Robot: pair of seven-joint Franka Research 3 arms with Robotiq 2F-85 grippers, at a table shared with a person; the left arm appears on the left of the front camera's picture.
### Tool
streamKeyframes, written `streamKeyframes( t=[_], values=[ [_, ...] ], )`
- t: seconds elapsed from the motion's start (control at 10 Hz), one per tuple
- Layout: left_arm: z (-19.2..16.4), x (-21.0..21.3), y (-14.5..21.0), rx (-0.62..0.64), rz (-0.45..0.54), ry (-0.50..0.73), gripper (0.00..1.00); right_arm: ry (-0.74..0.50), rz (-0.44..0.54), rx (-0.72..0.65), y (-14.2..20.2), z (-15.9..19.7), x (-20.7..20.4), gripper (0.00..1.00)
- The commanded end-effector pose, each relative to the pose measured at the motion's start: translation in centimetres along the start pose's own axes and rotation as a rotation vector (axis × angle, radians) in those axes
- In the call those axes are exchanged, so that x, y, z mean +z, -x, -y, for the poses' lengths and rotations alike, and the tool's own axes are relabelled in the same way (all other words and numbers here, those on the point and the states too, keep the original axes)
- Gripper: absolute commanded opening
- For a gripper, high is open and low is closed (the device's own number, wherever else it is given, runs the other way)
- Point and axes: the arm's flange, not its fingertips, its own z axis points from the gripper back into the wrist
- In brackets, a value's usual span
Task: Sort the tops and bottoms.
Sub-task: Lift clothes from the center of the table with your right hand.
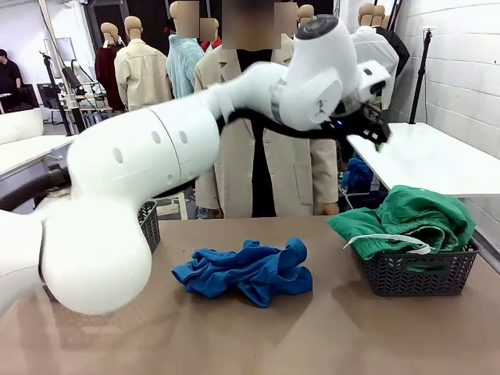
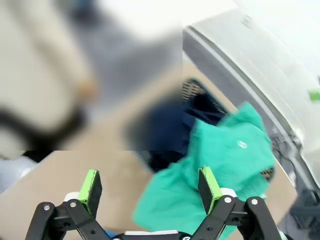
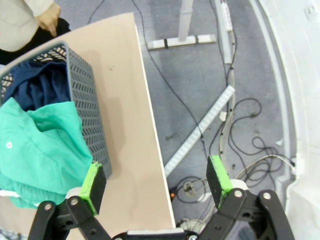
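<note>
The green bottoms [image 1: 414,215] and the navy bottoms [image 3: 37,85] are seen laid in the grey mesh basket [image 1: 418,273] at the tabletop's [image 1: 312,336] right edge, the blue top [image 1: 246,272] is left unsorted at its middle, and both the left jaws and the right jaws are held open and empty.

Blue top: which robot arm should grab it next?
Probably left. The left gripper is open above the green bottoms, nearer the blue top; the right gripper, open too, hangs past the table, beyond the basket.
</note>
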Motion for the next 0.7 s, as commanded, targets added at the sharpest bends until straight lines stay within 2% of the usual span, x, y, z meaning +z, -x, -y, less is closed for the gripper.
streamKeyframes(
  t=[0.0,0.1,0.3,0.4,0.6],
  values=[
    [-5.4,7.1,10.6,0.058,-0.072,-0.251,1.0,0.016,-0.011,-0.009,0.1,-0.2,0.1,1.0],
    [-7.2,8.4,13.1,0.107,-0.129,-0.322,1.0,0.016,-0.011,-0.009,0.1,-0.2,0.1,1.0],
    [-11.3,11.9,19.6,0.293,-0.162,-0.445,1.0,0.016,-0.011,-0.009,0.1,-0.2,0.1,1.0],
    [-13.1,13.4,23.7,0.393,-0.17,-0.46,1.0,0.016,-0.011,-0.009,0.1,-0.2,0.1,1.0],
    [-13.8,13.7,29.2,0.504,-0.155,-0.483,1.0,0.016,-0.011,-0.009,0.1,-0.2,0.1,1.0]
  ],
)
